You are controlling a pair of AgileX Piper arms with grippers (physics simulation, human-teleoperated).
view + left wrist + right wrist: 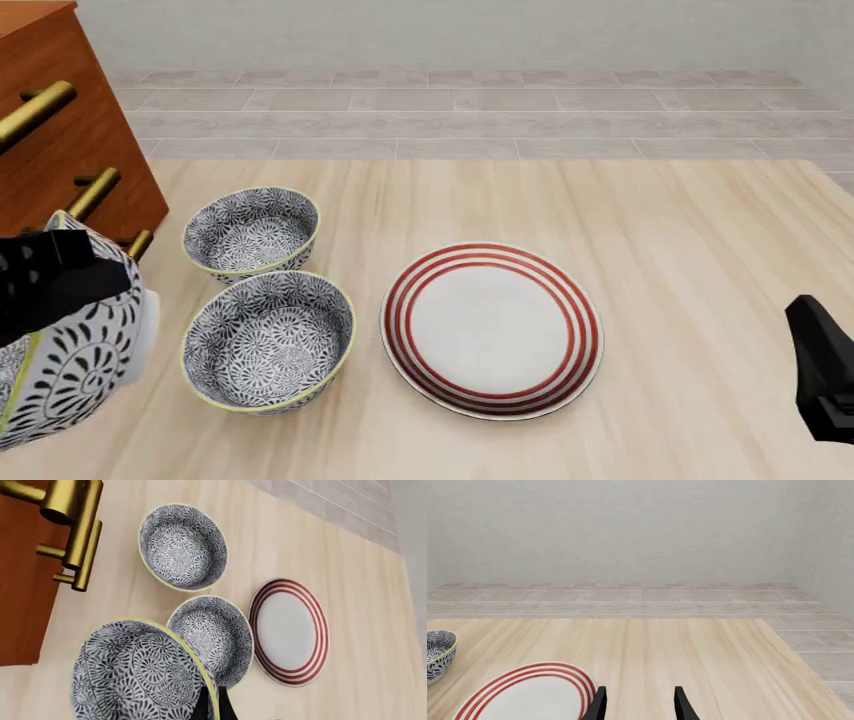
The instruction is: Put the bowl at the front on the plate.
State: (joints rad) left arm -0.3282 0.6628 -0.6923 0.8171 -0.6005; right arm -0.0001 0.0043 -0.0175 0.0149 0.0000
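The bowl [60, 375], patterned blue-grey with a yellow-green rim, hangs tilted above the table's front left corner. My left gripper [212, 704] is shut on its rim, one finger inside and one outside; in the front view the left gripper [56, 282] is a black mass over the bowl [137, 672]. The red-ringed white plate [491, 325] lies flat mid-table, to the right of the held bowl, with nothing on it; it also shows as plate [288, 630] and plate [527, 697]. My right gripper [640, 705] is open and holds nothing, low at the right gripper [827, 385] side, right of the plate.
Two look-alike bowls stand left of the plate: a near bowl [267, 340] almost touching the plate's rim and a far bowl [254, 232] behind it. An orange-brown cabinet [67, 140] with brass handles [79, 540] stands at the far left. The table ends at the right.
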